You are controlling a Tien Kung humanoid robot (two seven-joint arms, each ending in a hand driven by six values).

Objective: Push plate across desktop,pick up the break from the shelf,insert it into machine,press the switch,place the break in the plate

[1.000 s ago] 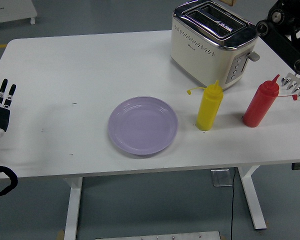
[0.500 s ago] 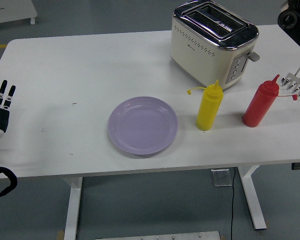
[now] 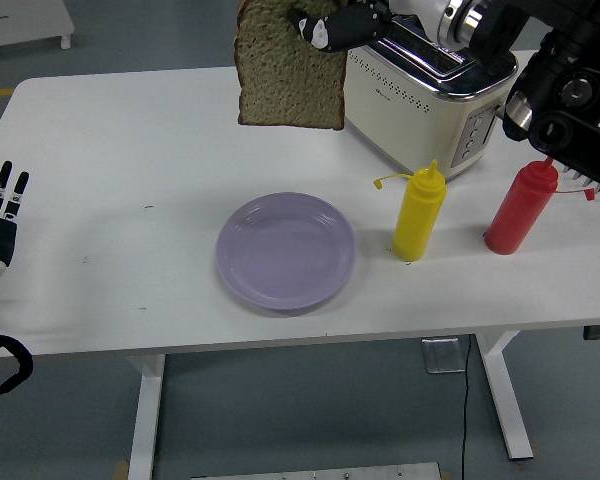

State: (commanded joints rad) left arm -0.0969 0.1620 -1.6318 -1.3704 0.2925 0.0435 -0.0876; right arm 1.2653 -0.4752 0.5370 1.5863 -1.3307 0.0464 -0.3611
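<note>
The right hand [image 3: 342, 26], absent from view half a second ago, now reaches in from the upper right with its fingers pinched on the top edge of a slice of bread [image 3: 288, 68], which hangs in the air above the white table [image 3: 130, 150], just left of the cream toaster [image 3: 430, 95]. The lilac plate [image 3: 286, 250] has not moved and holds nothing. The yellow bottle [image 3: 419, 213] and red bottle [image 3: 520, 207] stand where they stood (both uncapped). The left hand [image 3: 0, 205] stays at the table's left edge, fingers straight and apart.
</note>
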